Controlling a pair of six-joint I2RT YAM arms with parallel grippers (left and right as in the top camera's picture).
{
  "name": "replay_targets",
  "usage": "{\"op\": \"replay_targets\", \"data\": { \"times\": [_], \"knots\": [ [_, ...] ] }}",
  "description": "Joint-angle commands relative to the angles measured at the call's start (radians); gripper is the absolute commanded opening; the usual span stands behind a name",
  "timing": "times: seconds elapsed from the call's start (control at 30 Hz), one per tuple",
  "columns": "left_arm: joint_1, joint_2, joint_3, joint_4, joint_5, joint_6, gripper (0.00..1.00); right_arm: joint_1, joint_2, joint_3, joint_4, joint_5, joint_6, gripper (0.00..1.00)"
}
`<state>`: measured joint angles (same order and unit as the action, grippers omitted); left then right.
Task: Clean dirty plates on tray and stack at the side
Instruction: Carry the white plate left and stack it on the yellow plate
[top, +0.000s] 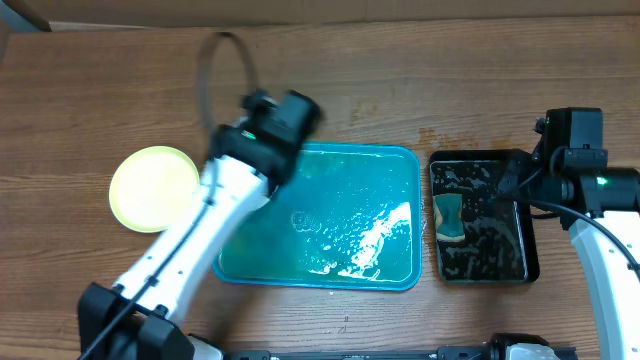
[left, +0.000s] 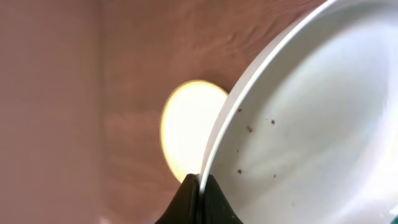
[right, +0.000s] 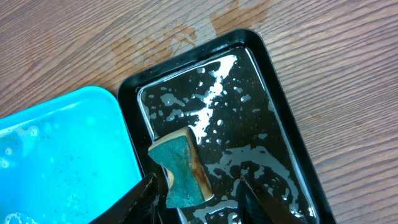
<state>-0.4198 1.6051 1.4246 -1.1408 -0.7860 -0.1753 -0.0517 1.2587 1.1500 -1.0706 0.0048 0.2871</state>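
Left tool (left: 198, 185) clamps the rim of the white plate (left: 311, 124), held above the bench (top: 400, 90); right tool (right: 202, 199) gapes above the black tub with a sponge (right: 180, 168) in it; yellow-green plate (top: 153, 187) lies left of the tray (top: 320, 215)

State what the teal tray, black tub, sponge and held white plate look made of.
Teal tray: likely plastic, glossy, uniform colour with rounded moulded rim.
Black tub: glossy plastic probably; wet sheen leaves metal possible.
Sponge: foam, teal body with tan layer.
White plate: smooth, glossy; ceramic or melamine, cannot tell.
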Motion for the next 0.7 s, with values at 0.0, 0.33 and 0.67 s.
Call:
{"op": "replay_targets", "data": {
  "times": [0.0,0.33,0.67],
  "knots": [
    [0.177,-0.004,0.087,-0.021,0.327,-0.098,0.04,-0.002,0.002,0.029,0.002,0.005,-0.003,0.43],
    [0.687,-0.001,0.071,-0.020,0.655,-0.100,0.04,-0.002,0.002,0.029,0.002,0.005,-0.004,0.44],
    [0.959,0.032,-0.104,0.134,0.755,-0.147,0.04,-0.002,0.002,0.029,-0.001,0.005,-0.004,0.44]
  ]
}}
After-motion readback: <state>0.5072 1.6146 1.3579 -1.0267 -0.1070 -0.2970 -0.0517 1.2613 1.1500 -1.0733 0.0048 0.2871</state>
